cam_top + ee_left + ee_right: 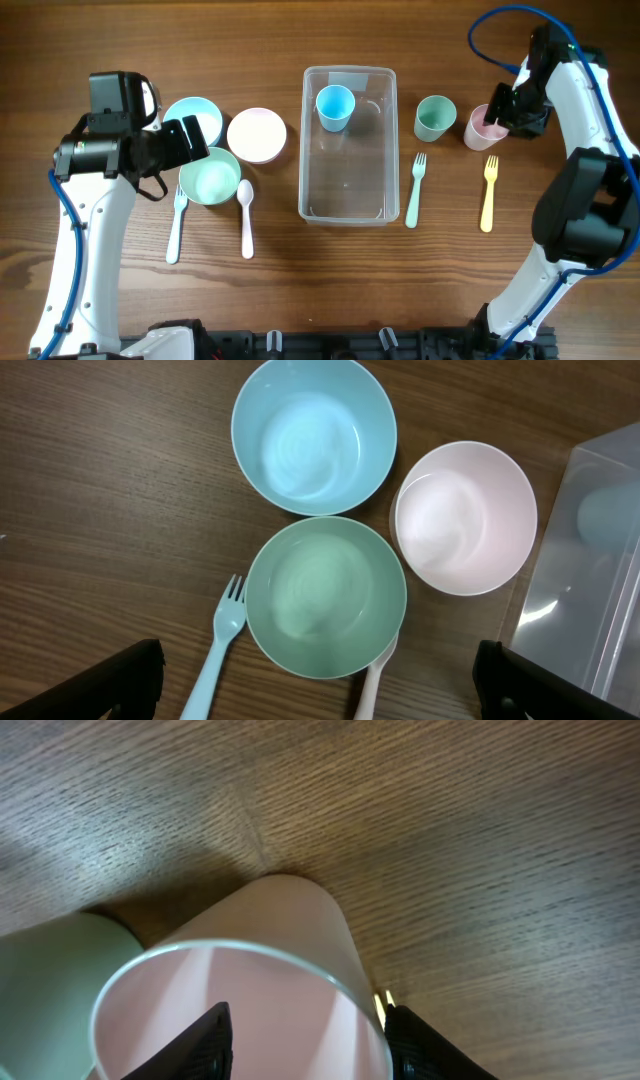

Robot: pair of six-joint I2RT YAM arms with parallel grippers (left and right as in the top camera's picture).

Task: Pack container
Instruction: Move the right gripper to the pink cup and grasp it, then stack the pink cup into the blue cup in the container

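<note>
Left pincer (320, 665) spread wide apart, green bowl (325, 595) right under it. Right pincer (305, 1040) apart too, pink cup (290, 920) rim between its fingers, container (345, 175) well away.

On the brown wooden table (300, 290), three bowls lie close together at the left: a blue bowl (192, 118) far, a pink bowl (256, 134) at its right and a green bowl (210, 177) nearer. A light blue fork (177, 222) and a white spoon (246, 212) lie just beside the green bowl. The clear container (303, 150) stands in the middle. At the right are a green cup (434, 118), a pink cup (480, 130), a green fork (414, 190) and a yellow fork (489, 192).
</note>
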